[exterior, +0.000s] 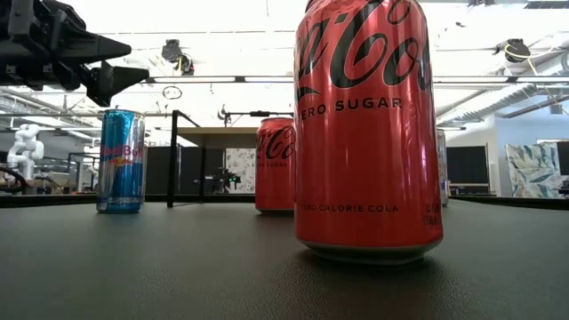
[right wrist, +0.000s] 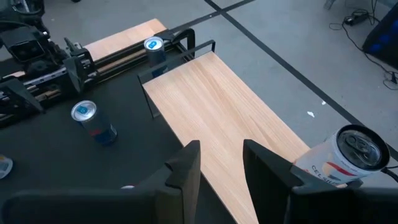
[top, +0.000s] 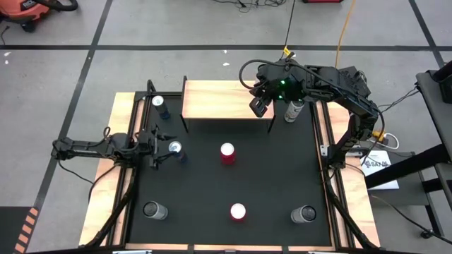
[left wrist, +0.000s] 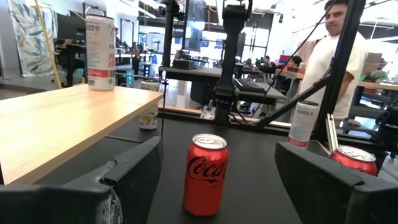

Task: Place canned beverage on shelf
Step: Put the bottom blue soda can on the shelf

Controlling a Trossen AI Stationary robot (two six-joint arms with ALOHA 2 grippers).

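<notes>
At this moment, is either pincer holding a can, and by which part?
No. The left pincer stands open beside the blue can, not closed on it. The right pincer hovers over the light-wood shelf, nothing between its fingers.

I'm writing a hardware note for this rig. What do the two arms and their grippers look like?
Both arms are black, jointed metal links with black cables looped along them. The right arm's wrist shows a small green light beside the right gripper. The left gripper has the same build: two wedge-shaped, matte black fingers with narrow tips. No lettering is readable on either arm.
</notes>
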